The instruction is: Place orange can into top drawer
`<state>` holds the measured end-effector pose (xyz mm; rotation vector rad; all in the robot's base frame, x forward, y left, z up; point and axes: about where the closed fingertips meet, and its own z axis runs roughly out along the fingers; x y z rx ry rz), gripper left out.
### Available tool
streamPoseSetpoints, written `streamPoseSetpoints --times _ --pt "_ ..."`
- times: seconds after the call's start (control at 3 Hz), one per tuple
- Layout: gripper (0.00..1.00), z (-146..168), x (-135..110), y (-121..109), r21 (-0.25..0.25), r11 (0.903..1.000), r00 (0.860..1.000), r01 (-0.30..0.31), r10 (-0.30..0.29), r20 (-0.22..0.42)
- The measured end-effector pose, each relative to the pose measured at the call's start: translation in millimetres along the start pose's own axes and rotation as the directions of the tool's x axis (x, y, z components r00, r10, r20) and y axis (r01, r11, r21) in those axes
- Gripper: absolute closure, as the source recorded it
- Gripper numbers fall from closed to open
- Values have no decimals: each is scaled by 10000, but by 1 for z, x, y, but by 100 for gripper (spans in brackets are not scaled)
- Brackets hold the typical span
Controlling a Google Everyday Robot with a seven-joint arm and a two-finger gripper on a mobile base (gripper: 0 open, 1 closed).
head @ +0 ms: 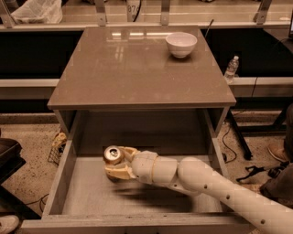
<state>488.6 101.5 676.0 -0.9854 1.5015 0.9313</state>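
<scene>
The top drawer [68, 169] is pulled open below the cabinet top, its pale grey floor showing. My gripper [116, 164] reaches into it from the lower right on a white arm. It is opening around the orange can [112, 155], which stands upright with its silver pull-tab top facing up, at the left-centre of the drawer and close above the floor. The cream fingers [120, 172] wrap round the can's sides and hide most of its body.
A white bowl [181, 44] stands at the back right of the brown cabinet top [132, 68]. A plastic water bottle [231, 68] stands on a shelf to the right. A white bag [36, 11] lies at the back left. Cables and shoes lie on the floor at right.
</scene>
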Motion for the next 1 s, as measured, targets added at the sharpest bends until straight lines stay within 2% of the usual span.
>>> streamPoseSetpoints --times 0.33,0.67,1.0 --pt "15 1 0 1 -29 10000 10000 6 -6 2" --pt "0 2 -1 2 -57 10000 10000 12 -12 4" --pt "0 2 -1 2 -58 10000 10000 12 -12 4"
